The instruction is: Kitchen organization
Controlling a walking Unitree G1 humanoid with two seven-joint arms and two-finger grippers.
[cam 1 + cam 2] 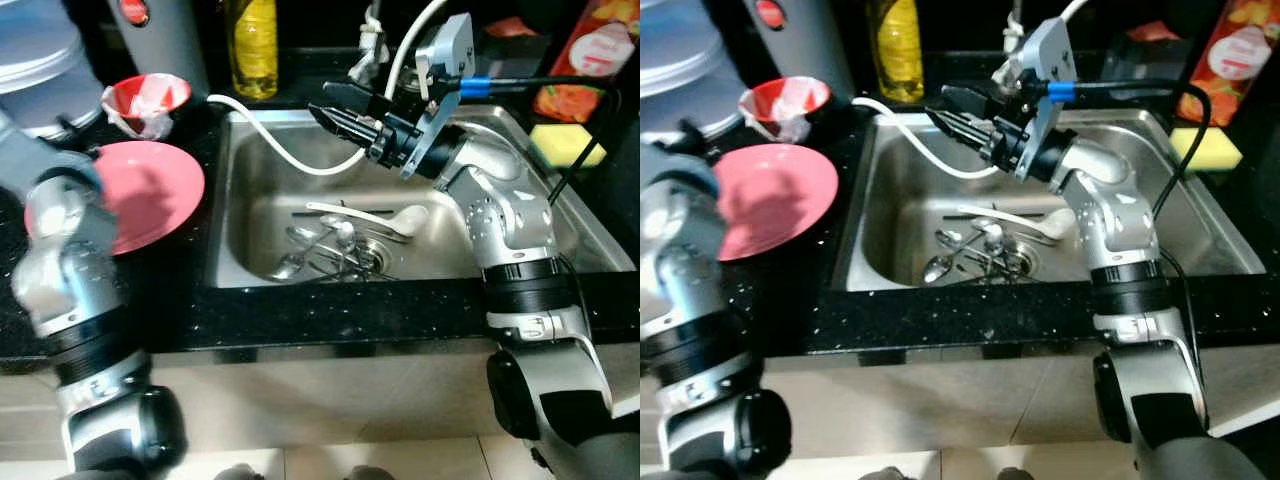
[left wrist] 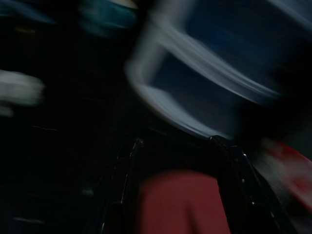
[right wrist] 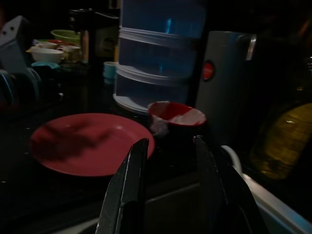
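Observation:
My right gripper point(image 1: 322, 112) hovers over the back of the steel sink point(image 1: 228, 200), pointing left; its fingers point(image 3: 127, 185) stand apart with nothing between them. In the basin lie several metal spoons point(image 1: 325, 252) and a white spoon point(image 1: 388, 220). A pink plate point(image 1: 155, 195) rests on the dark counter left of the sink, and behind it sits a red bowl point(image 1: 150, 98) with something white inside. My left arm point(image 1: 55, 260) reaches over the plate's left side, blurred. The left gripper point(image 2: 176, 142) shows its fingers spread above the plate, holding nothing.
A white hose point(image 1: 285, 152) curves across the sink's back left corner. A yellow bottle point(image 1: 254, 45) and a grey jug point(image 1: 160, 35) stand behind the sink; stacked blue-white containers point(image 1: 35, 60) are at the far left. A yellow sponge point(image 1: 565, 142) and packets lie at the right.

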